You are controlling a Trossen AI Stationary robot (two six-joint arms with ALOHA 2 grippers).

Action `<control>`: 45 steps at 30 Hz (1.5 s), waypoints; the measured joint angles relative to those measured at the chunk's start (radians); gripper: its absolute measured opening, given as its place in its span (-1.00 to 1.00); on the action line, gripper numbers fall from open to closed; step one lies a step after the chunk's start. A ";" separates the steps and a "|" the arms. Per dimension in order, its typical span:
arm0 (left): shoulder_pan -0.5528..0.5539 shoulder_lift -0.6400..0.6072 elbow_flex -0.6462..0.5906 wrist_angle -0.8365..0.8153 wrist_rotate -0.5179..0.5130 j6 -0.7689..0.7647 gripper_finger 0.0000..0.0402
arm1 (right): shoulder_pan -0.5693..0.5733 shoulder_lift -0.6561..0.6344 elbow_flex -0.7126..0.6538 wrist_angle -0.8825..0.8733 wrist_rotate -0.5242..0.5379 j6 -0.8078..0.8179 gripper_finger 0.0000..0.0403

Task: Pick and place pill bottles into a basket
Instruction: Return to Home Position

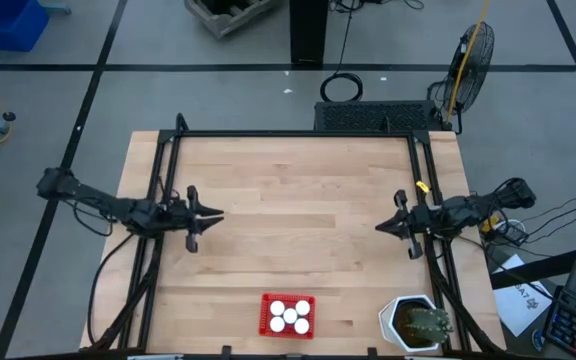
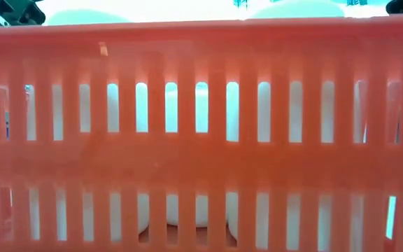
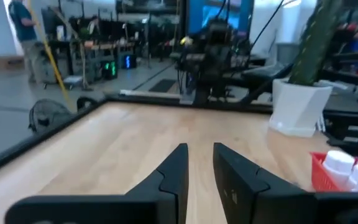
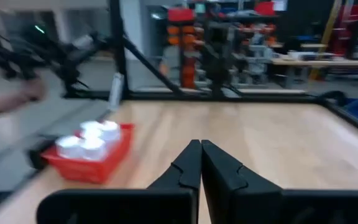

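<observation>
Pill bottles [image 1: 289, 317] lodged in basket [image 1: 265, 303]; count unclear. Homing judged in hand. Left gripper [image 1: 215, 217] narrowly parted, right gripper [image 1: 380, 227] pressed together, both empty; only retraction is called for.

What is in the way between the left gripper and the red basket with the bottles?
Nothing visible. Only bare table lies between the left gripper and the basket, which holds the pill bottles. The white plant pot stands beyond the basket, on the right arm's side, off that line.
</observation>
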State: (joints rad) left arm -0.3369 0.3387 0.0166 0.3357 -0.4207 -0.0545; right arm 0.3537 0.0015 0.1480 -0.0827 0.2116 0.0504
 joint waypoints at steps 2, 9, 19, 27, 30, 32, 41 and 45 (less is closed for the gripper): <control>0.019 -0.042 0.001 -0.020 0.021 0.025 -0.61 | -0.021 0.001 -0.007 -0.010 0.001 -0.010 -0.98; 0.036 -0.182 0.000 -0.137 0.029 0.054 -0.61 | -0.054 -0.001 -0.018 0.023 -0.003 -0.038 -0.98; 0.041 -0.309 -0.005 -0.267 0.033 0.034 -0.61 | -0.071 0.010 -0.020 0.047 -0.150 -0.093 -0.98; 0.045 -0.300 -0.005 -0.261 -0.003 -0.027 -0.61 | -0.071 0.012 -0.066 0.072 -0.162 -0.097 -0.98; 0.045 -0.300 -0.005 -0.261 -0.003 -0.027 -0.61 | -0.071 0.015 -0.091 0.075 -0.168 -0.097 -0.98; 0.045 -0.300 -0.005 -0.261 -0.003 -0.027 -0.61 | -0.071 0.014 -0.103 0.072 -0.167 -0.097 -0.98; 0.045 -0.300 -0.006 -0.259 -0.003 -0.029 -0.61 | -0.071 0.019 -0.112 0.118 -0.161 -0.097 -0.98; 0.045 -0.300 -0.006 -0.258 -0.003 -0.029 -0.61 | -0.071 0.019 -0.113 0.153 -0.158 -0.096 -0.98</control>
State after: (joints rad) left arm -0.2920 0.0388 0.0109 0.0772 -0.4240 -0.0836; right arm 0.2825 0.0208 0.0353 0.0700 0.0536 -0.0460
